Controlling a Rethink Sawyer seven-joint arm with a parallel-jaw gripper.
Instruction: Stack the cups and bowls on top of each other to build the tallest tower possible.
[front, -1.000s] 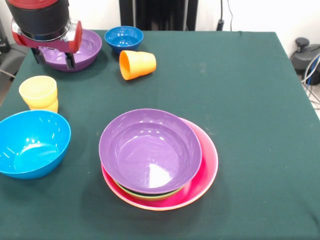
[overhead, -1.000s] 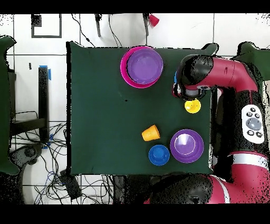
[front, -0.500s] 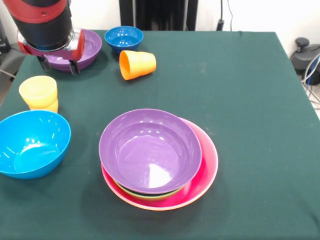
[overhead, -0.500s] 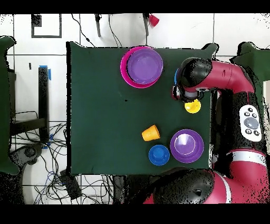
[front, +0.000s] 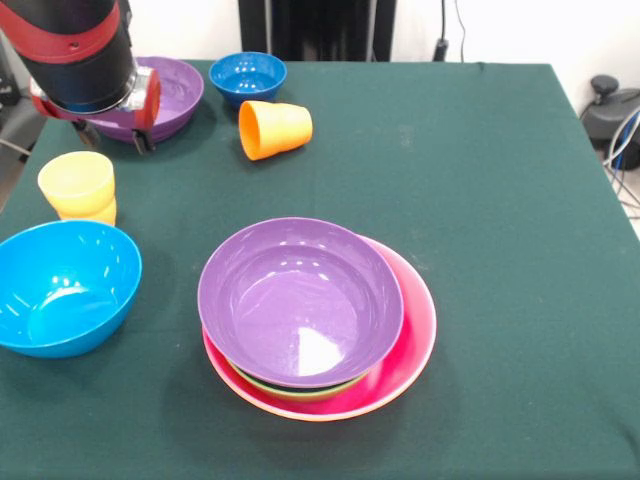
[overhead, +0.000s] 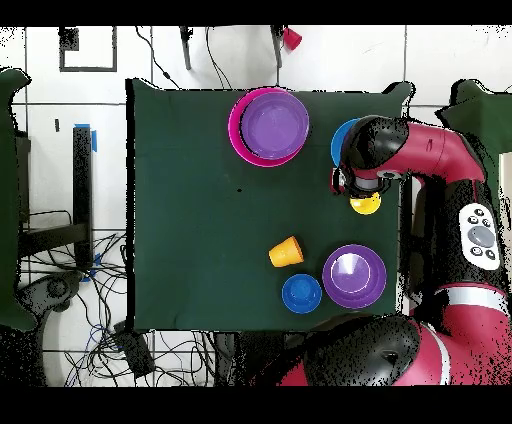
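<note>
The claw (front: 112, 136), wide open, hangs above the yellow cup (front: 77, 184) by the bench's edge, apparently to descend and grasp it.

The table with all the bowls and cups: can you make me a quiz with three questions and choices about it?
1. Where is the small dark blue bowl?
A. beside the orange cup
B. inside the pile
C. on the floor

2. How many purple bowls are there?
A. one
B. two
C. four

3. How is the orange cup sitting?
A. upright
B. upside down
C. lying on its side

Answers:
1 A, it sits on the table close by that cup.
2 B, one purple bowl tops the pile on the pink bowl, another sits at the back left.
3 C, its open mouth faces sideways.
</note>
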